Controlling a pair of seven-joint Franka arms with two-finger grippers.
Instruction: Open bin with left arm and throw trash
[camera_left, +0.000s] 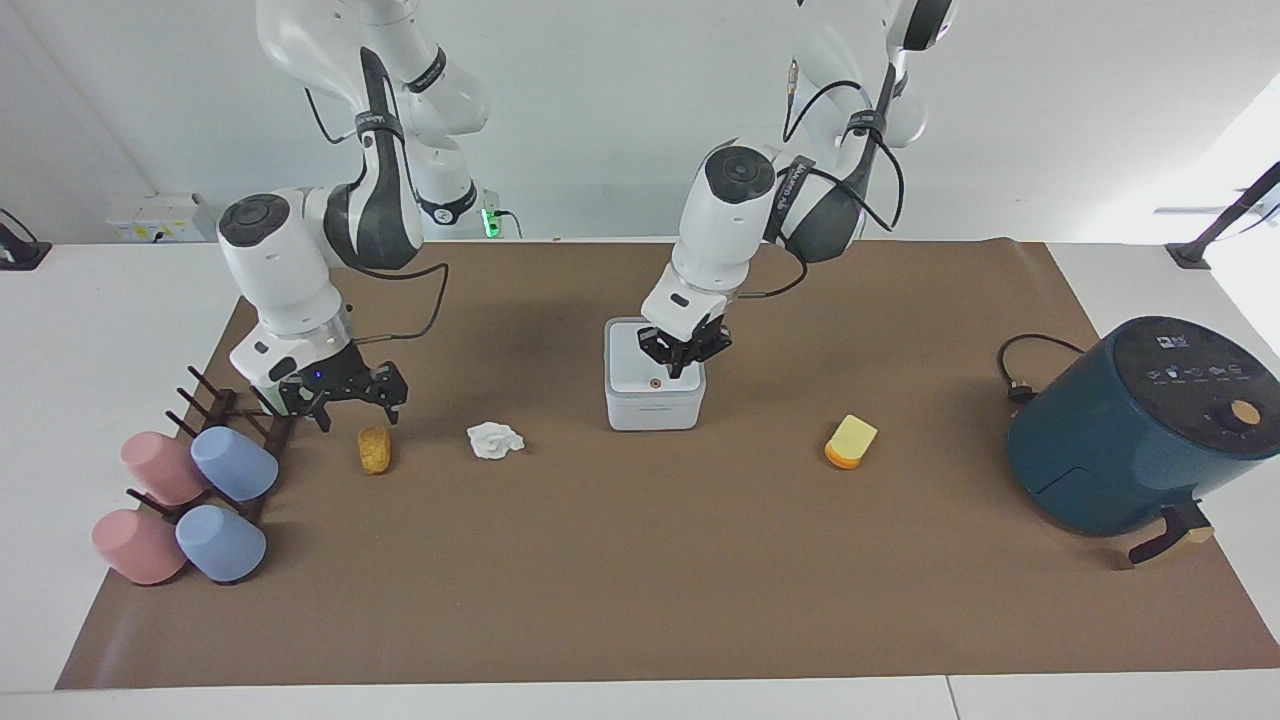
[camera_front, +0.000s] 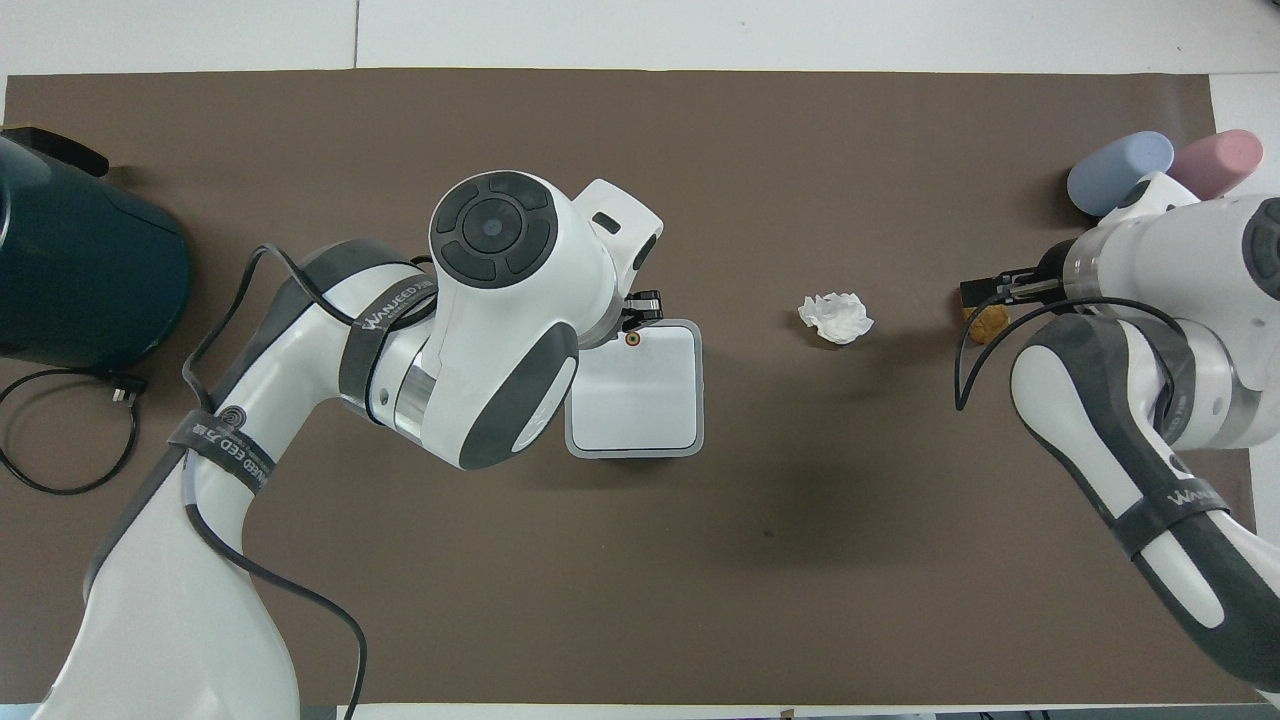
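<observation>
The white bin (camera_left: 655, 400) stands mid-mat with its lid down; the orange-ringed button (camera_left: 655, 382) shows on the lid's edge farthest from the robots. My left gripper (camera_left: 684, 362) is shut and hangs just over the lid, beside the button; in the overhead view its tip (camera_front: 645, 303) shows at the bin (camera_front: 640, 400). My right gripper (camera_left: 356, 408) is open, low over the golden-brown lump (camera_left: 374, 449). The white paper wad (camera_left: 495, 439) lies between lump and bin. The yellow wedge (camera_left: 851, 441) lies toward the left arm's end, hidden by the arm in the overhead view.
A dark teal air fryer (camera_left: 1130, 430) with its cord (camera_left: 1020, 365) stands at the left arm's end. A dark rack (camera_left: 225, 410) with pink (camera_left: 160, 465) and blue cups (camera_left: 235, 462) stands at the right arm's end, close to my right gripper.
</observation>
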